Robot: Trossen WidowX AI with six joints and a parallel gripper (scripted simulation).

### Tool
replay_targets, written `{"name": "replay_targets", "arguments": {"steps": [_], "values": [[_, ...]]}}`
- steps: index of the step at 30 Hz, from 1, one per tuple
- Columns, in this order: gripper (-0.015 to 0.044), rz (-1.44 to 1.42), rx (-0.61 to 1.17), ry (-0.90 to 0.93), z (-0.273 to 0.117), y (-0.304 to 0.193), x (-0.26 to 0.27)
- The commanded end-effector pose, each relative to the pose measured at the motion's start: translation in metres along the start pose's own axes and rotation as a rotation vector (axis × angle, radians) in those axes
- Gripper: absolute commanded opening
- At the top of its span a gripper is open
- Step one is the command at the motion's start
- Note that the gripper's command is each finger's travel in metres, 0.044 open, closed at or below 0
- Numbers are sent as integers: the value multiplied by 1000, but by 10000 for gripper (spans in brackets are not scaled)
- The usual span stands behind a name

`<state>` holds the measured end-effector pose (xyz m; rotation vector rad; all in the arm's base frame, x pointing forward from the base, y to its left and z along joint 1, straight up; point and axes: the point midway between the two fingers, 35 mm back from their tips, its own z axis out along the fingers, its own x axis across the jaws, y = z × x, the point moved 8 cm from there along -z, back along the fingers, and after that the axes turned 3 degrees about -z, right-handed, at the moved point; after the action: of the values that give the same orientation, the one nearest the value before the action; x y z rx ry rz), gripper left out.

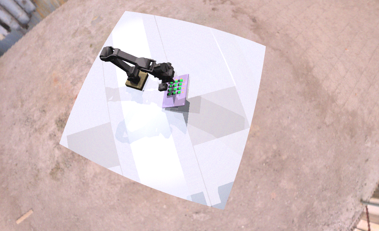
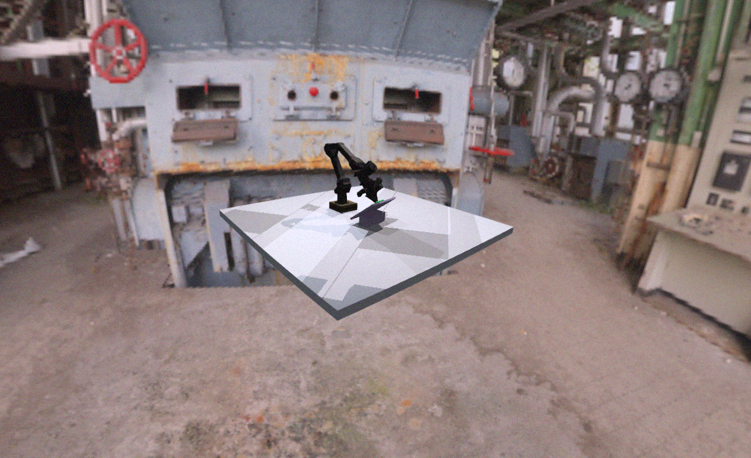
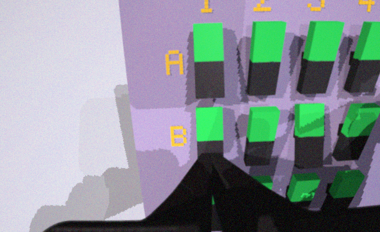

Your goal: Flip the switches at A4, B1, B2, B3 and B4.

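Closed pincer [image 1: 173, 81] [image 2: 375, 200] [image 3: 209, 160], at switch B1 [image 3: 210, 125] (contact unclear)

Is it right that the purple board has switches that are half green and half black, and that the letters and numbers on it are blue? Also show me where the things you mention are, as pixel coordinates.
Not quite: the letters and numbers are yellow-orange, as the wrist view shows. The flat purple board [image 1: 173, 101] [image 2: 359, 216] [image 3: 154, 80] does have switches that are half green and half black.

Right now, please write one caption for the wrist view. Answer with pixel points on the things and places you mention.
Closed gripper [image 1: 173, 81] [image 2: 375, 201] [image 3: 209, 160] over switch B1 [image 3: 209, 125] on the lilac panel [image 1: 173, 101] [image 2: 363, 213] [image 3: 154, 77].
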<state>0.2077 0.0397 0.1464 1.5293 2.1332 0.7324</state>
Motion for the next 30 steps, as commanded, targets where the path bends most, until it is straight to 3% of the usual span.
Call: {"name": "replay_targets", "arguments": {"steps": [1,30], "values": [[0,5,1,-4,1,0,0],[0,5,1,-4,5,0,0]]}}
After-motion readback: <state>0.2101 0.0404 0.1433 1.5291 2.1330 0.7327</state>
